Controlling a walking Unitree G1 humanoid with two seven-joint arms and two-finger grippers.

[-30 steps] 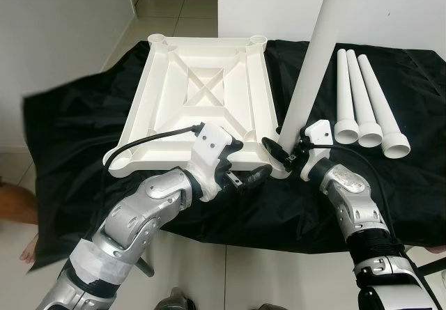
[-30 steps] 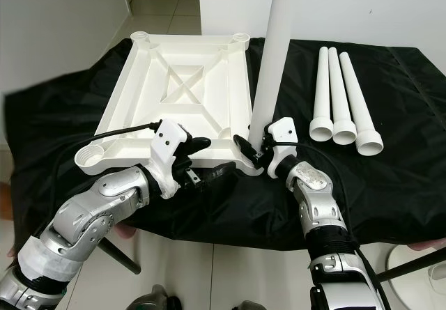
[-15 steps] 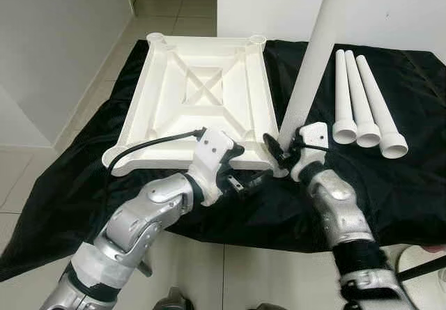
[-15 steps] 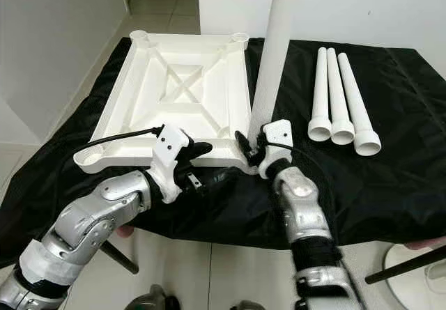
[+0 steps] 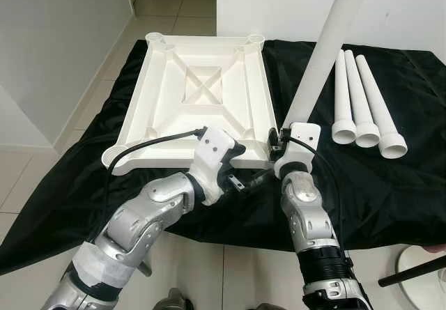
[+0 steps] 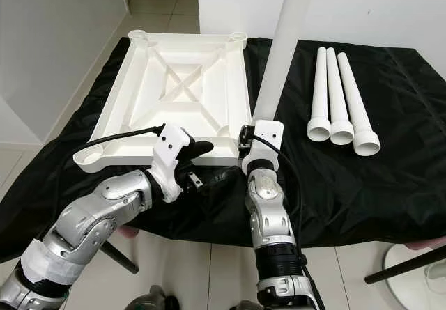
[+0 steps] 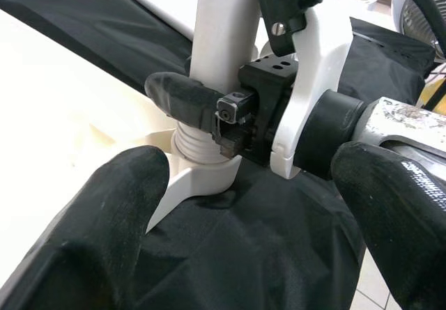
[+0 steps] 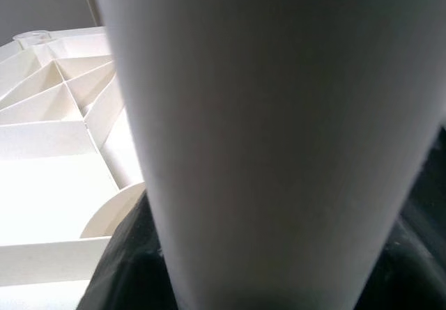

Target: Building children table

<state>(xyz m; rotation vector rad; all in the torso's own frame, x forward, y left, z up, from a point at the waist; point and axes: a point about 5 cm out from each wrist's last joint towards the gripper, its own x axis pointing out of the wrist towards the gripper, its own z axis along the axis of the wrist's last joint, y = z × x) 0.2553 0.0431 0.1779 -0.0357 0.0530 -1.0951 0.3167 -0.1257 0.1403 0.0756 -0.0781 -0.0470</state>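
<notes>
Table leg (image 5: 322,53) upright, right claw (image 7: 209,118) clamping its base

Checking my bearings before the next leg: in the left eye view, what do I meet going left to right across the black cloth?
Upturned tabletop → left gripper → right gripper holding the upright leg → three loose legs.

Three legs (image 5: 362,104) right of tabletop (image 5: 202,101)
</notes>
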